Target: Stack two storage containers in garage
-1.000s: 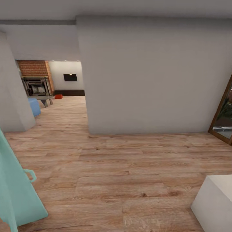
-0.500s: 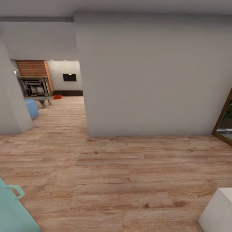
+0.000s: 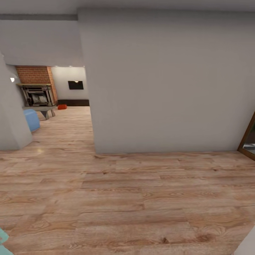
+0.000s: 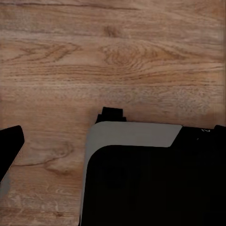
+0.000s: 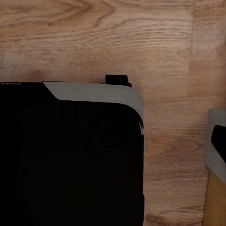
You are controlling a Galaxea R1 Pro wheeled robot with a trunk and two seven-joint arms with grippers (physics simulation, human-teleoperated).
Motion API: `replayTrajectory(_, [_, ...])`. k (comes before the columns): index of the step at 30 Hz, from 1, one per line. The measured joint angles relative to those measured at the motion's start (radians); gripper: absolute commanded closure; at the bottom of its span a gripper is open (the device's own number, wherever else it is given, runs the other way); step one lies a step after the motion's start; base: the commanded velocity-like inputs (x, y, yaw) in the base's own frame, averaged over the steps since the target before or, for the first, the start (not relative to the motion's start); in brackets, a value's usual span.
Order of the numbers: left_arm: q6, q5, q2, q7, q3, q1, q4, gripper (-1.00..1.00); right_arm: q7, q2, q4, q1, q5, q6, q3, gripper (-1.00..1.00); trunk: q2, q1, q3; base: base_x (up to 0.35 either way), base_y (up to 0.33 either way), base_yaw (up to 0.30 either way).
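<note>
Far down the hallway opening lies the living room, with its brick fireplace (image 3: 38, 95) and a wall TV (image 3: 75, 85) over a long dark low cabinet (image 3: 78, 102). A small orange-red storage container (image 3: 62, 106) sits on the light wood plank floor (image 3: 134, 198) in front of that cabinet, far from me. The rounded end of the blue sofa (image 3: 31, 119) shows beside the fireplace. Both wrist views look down on wood planks and the black and grey body of my own base (image 4: 150, 179) (image 5: 70, 155).
A broad grey-white wall (image 3: 166, 85) stands straight ahead, with the passage to the living room along its left side. Another wall corner (image 3: 10, 124) bounds that passage. A wooden door frame (image 3: 248, 138) is at the right edge, a teal object (image 3: 3, 241) at the lower left corner.
The whole head view has shifted as I moved. The teal object and the white block have slid almost out at the bottom corners. The wall ahead looms larger.
</note>
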Motion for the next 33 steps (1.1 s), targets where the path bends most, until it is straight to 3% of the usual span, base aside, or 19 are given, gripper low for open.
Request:
replayTrajectory(23, [0.0,0.0,0.001,0.0,0.0,0.0,0.0,-1.0,0.0,0.0,-0.001,0.0,0.0,0.0,0.0,-1.0,0.0,0.0,0.0,0.315,0.0,0.001])
replayTrajectory(33, [0.0,0.0,0.0,0.0,0.0,0.0,0.0,-1.0,0.0,0.0,-0.001,0.0,0.0,-0.001,0.0,-1.0,0.0,0.0,0.0,0.315,0.0,0.228])
